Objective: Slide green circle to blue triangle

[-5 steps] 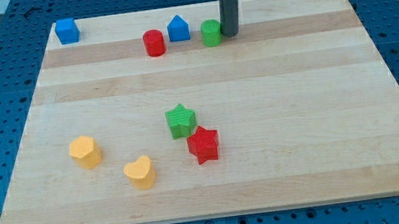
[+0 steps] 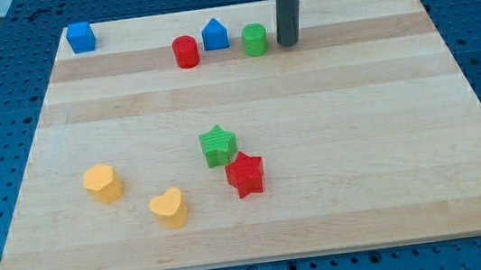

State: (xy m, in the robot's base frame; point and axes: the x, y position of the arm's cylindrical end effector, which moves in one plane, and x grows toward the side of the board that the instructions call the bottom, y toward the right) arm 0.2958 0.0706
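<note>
The green circle [image 2: 254, 39] stands near the top of the wooden board, just right of the blue triangle [image 2: 215, 34], with a small gap between them. My tip [image 2: 288, 42] is on the board a short way to the right of the green circle, not touching it. The rod rises straight up out of the view's top.
A red cylinder [image 2: 186, 51] stands left of the blue triangle. A blue block [image 2: 79, 36] sits at the board's top left corner. A green star [image 2: 218, 145] and a red star [image 2: 245, 173] lie mid-board. A yellow hexagon [image 2: 102, 183] and a yellow heart [image 2: 169, 208] lie at the lower left.
My tip has moved a little to the right, away from the green circle it was touching. The blocks have not moved.
</note>
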